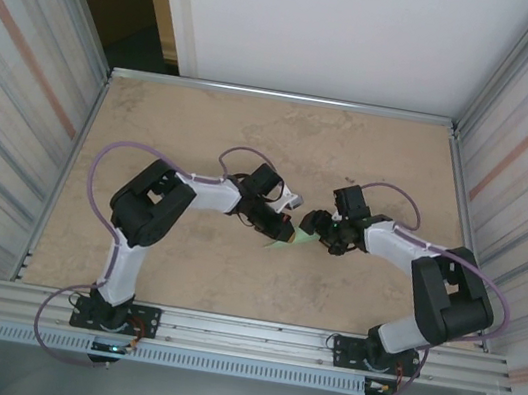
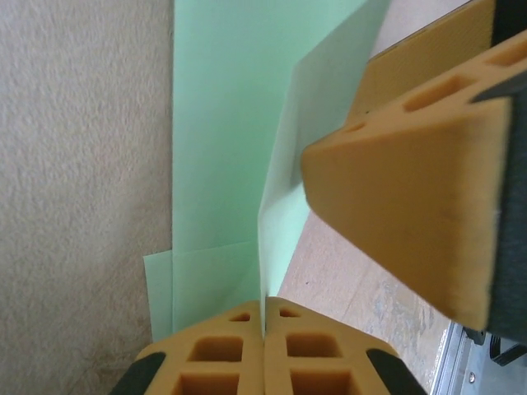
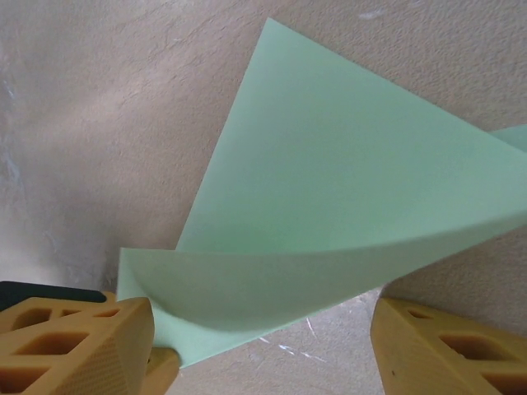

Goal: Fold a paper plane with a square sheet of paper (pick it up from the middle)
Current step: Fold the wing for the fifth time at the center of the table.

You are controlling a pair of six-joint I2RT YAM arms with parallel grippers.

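The left gripper [image 2: 263,322] is pinched tight. Its two tan fingers [image 2: 222,354] press flat against each other, with an edge of the pale green sheet of paper [image 2: 226,123] caught in the seam between them. From that pinch the paper runs straight ahead of the fingers. One layer stands up on edge as a thin wall, another lies flat on the table [image 2: 82,164] just to the left of it, and a smaller flap pokes out beside the fingertip on that side. Ahead and to the right, close to the upright layer, sits one tan finger [image 2: 412,214] of the other arm. Whether it touches the paper cannot be told.

The right gripper [image 3: 263,350] stands wide, with one finger at each lower corner of its wrist view. The folded sheet sits just ahead of and between those fingers. A curved fold sweeps from the finger on the left up toward the right, and a pointed corner reaches away from the gripper. The near corner of the paper lies right against the inner side of that same finger — not squeezed.

From above, the two grippers meet tip to tip near the middle of the table — the green paper shows just beneath them, on the side nearer the arm bases.
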